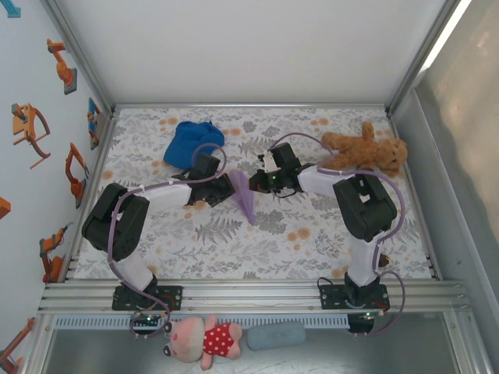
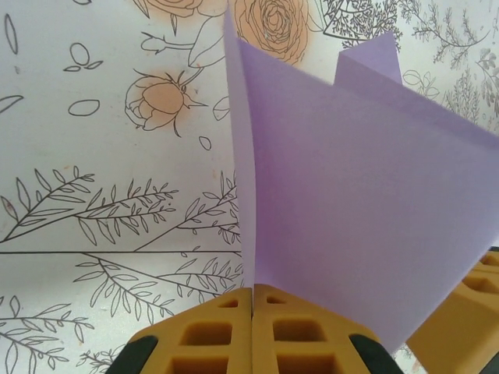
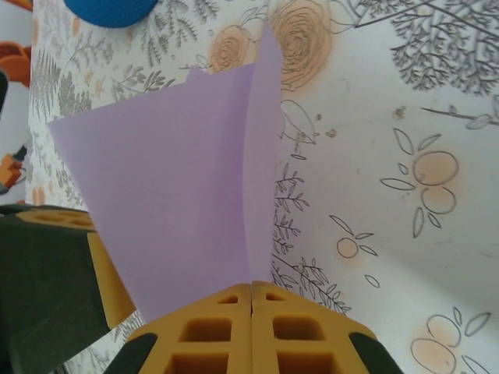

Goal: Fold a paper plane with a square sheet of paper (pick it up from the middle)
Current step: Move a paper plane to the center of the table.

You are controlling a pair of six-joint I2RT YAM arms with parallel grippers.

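We count one lavender paper plane (image 1: 245,195), held on edge over the middle of the table (image 1: 312,249) with its tip toward the near edge. Two grippers are on it: the left gripper (image 1: 226,189) has its fingers pressed together on the paper from the left, and the right gripper (image 1: 261,183) pinches it the same way from the right. One blue cap (image 1: 193,142) lies toward the far left corner and one brown teddy bear (image 1: 365,149) toward the far right corner, while one pink plush toy (image 1: 204,340) and one grey-blue pad (image 1: 276,336) lie on the ledge beyond the near edge.
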